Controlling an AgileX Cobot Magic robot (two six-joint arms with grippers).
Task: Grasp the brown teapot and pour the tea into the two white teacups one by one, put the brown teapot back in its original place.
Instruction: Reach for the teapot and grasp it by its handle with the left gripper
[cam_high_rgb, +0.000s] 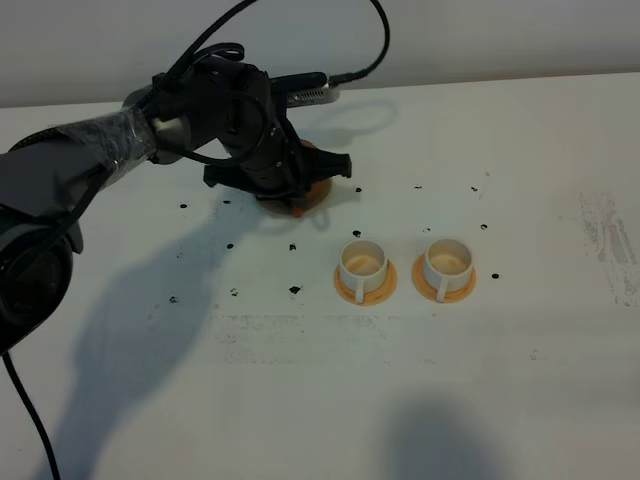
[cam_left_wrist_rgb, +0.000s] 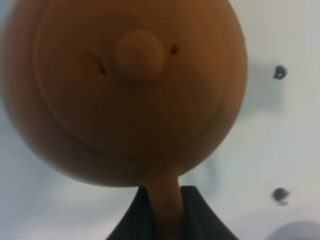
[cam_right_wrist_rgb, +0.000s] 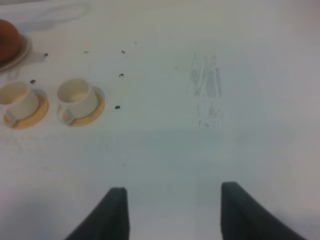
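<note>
Left gripper (cam_left_wrist_rgb: 166, 210) closed on the handle of the teapot (cam_left_wrist_rgb: 125, 100), which stood on the cream saucer (cam_right_wrist_rgb: 24, 54), near the left cup (cam_high_rgb: 363, 262) and right cup (cam_high_rgb: 447, 260). Right gripper (cam_right_wrist_rgb: 172, 210) spread wide, empty.

A white tabletop (cam_high_rgb: 540, 380) fills the scene, dotted with small black specks (cam_high_rgb: 294, 290) and marked by a greyish scuffed patch (cam_high_rgb: 610, 240). A plain pale wall (cam_high_rgb: 500, 40) runs behind its far edge. Soft shadows (cam_high_rgb: 130, 330) lie across the left side
</note>
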